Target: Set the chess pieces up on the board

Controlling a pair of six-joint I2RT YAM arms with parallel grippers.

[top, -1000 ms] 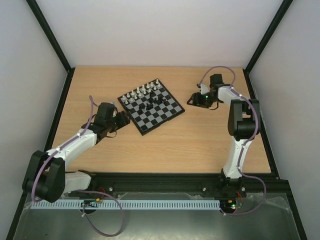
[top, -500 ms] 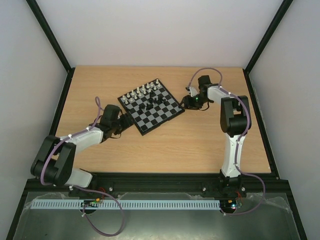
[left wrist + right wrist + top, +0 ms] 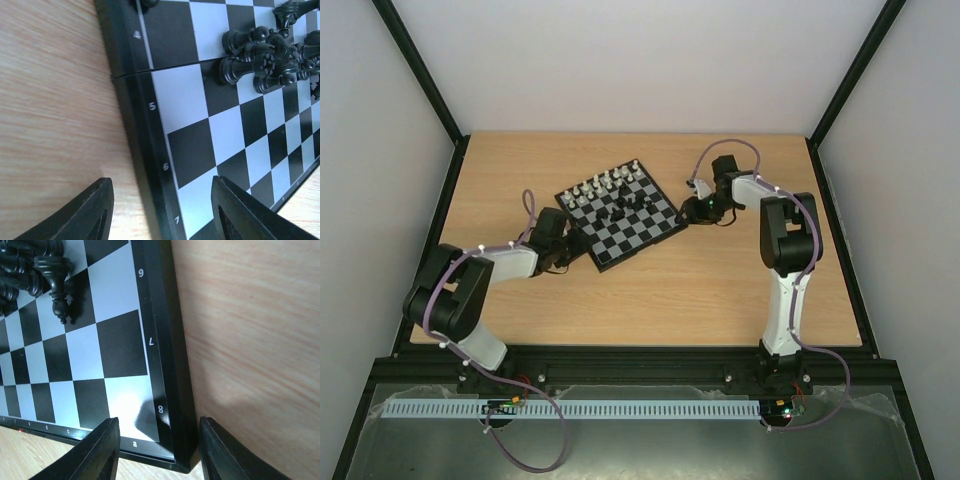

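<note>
The board [image 3: 640, 235] lies turned diagonally on the wooden table. White chess pieces [image 3: 605, 185] stand in rows along its far left side. Black chess pieces [image 3: 628, 205] are bunched near its middle. My left gripper [image 3: 572, 243] is open at the board's left edge. In the left wrist view [image 3: 162, 200] its jaws straddle the black rim [image 3: 145, 165] by the numbers 5 to 7, with the black pieces [image 3: 260, 55] ahead. My right gripper [image 3: 688, 212] is open at the board's right corner. In the right wrist view [image 3: 159, 440] its jaws straddle the rim [image 3: 172, 390] by the 8, near toppled black pieces [image 3: 55, 285].
Bare wooden tabletop [image 3: 720, 280] surrounds the board. Black frame posts and white walls enclose the table on three sides. The arm bases stand on a black rail [image 3: 640, 360] at the near edge.
My left gripper has moved right up to the board's left edge. My right gripper has moved left to the board's right corner. The board and pieces have turned slightly clockwise.
</note>
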